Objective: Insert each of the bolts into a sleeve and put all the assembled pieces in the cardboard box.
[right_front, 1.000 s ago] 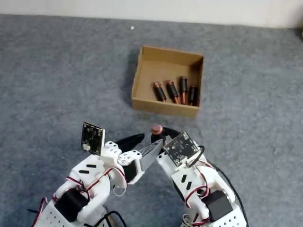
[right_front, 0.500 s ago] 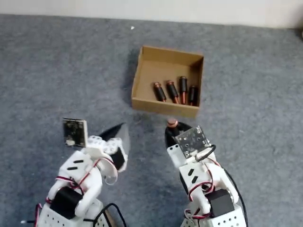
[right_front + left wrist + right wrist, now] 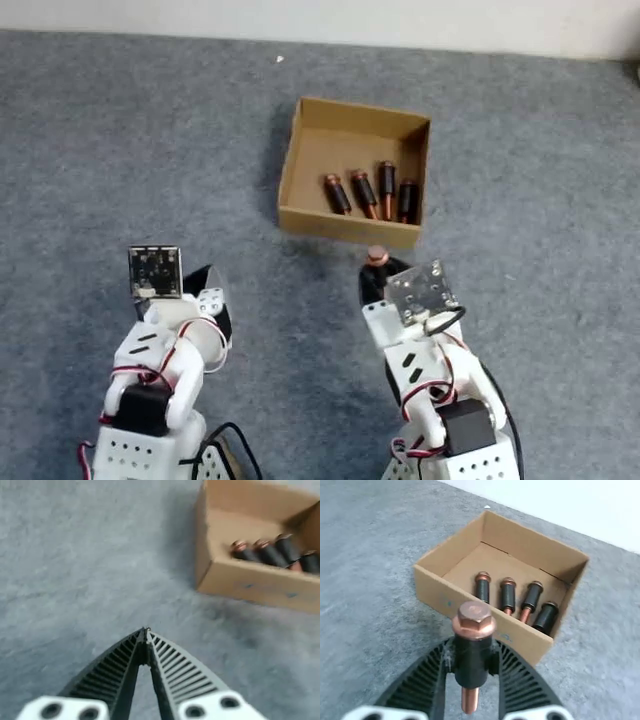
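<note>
The cardboard box (image 3: 345,230) sits at the table's middle back, with several black sleeves on copper bolts (image 3: 362,192) lying side by side inside. My right gripper (image 3: 376,274) is just short of the box's near wall, shut on an upright assembled piece (image 3: 471,655): a black sleeve with a copper bolt head (image 3: 474,619) on top. The box (image 3: 470,605) lies straight ahead of it. My left gripper (image 3: 145,631) is shut on nothing, over bare carpet to the left of the box (image 3: 250,582). In the high view that gripper (image 3: 203,279) is drawn back close to its arm.
Grey carpet covers the table all round. A pale wall edge runs along the far side. Both arm bases stand at the near edge, with open carpet between them and left of the box.
My left gripper drew back to the left from beside the piece and went from open to shut. My right gripper carried the assembled piece right and toward the box.
</note>
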